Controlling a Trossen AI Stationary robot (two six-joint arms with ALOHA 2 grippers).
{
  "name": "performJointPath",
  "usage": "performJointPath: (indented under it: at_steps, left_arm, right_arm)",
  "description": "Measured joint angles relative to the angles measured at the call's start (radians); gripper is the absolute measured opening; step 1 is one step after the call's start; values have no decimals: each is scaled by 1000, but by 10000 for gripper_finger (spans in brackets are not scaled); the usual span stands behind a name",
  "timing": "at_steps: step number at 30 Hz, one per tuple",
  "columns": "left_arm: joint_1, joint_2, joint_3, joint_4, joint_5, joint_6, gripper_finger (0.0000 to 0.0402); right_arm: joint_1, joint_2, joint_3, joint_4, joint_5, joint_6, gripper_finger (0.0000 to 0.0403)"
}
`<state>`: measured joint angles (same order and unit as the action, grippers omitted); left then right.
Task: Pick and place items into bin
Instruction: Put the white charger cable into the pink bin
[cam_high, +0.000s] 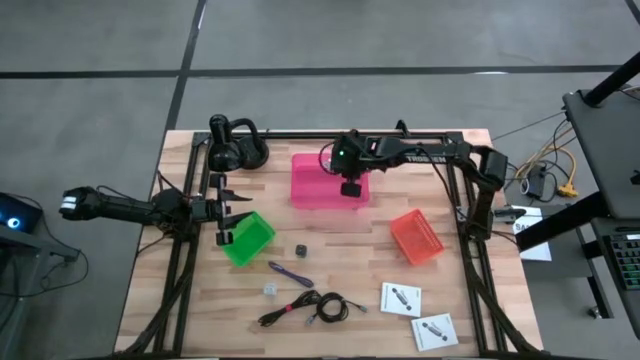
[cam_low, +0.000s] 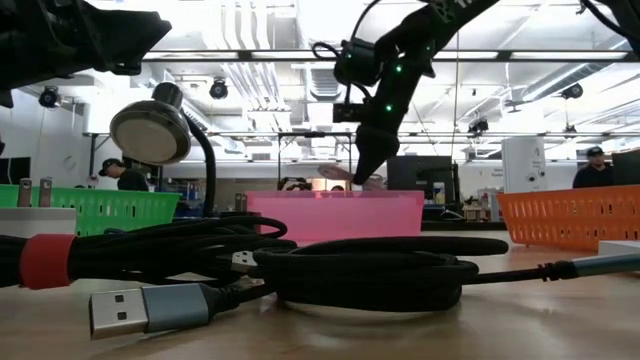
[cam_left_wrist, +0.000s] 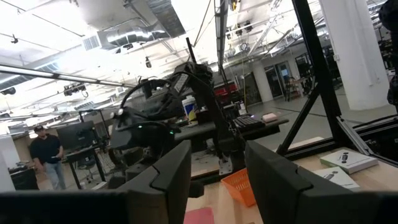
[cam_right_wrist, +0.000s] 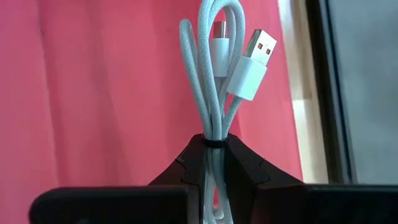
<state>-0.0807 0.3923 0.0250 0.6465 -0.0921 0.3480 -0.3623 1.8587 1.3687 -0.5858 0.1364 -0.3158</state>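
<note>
My right gripper (cam_right_wrist: 213, 146) hangs over the pink bin (cam_high: 310, 185) and is shut on a short pale cable bundle (cam_right_wrist: 214, 74) with a USB plug at its free end. My left gripper (cam_high: 222, 212) waits open beside the green bin (cam_high: 248, 238) at the table's left, nothing between its fingers (cam_left_wrist: 180, 168). On the near part of the table lie a black coiled cable (cam_high: 300, 308), a purple-handled tool (cam_high: 289, 272), a tiny dark cube (cam_high: 300, 248), a tiny clear piece (cam_high: 269, 289) and two flat white packets (cam_high: 400, 298). My right gripper pinches the folded cable bundle between its two fingers at the thin dark tie band (cam_right_wrist: 213, 144). The fingers come slanting down from above. The looped strands and plugs (cam_right_wrist: 252, 65) stick out past the fingertips, lifted clear above the pink bin's floor.
An orange bin (cam_high: 416, 237) sits tilted right of centre. A black lamp (cam_high: 235, 145) stands at the far left corner. The dark frame rails (cam_high: 470, 230) run along both table sides. In the low view the black cable (cam_low: 300, 265) fills the foreground.
</note>
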Motion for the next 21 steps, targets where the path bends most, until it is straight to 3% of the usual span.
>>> performJointPath:
  at_steps: [21]
  left_arm:
    - [0, 0, 0, 0, 0, 0, 137]
  right_arm:
    - [-99, 1, 0, -2, -33, -100, 28]
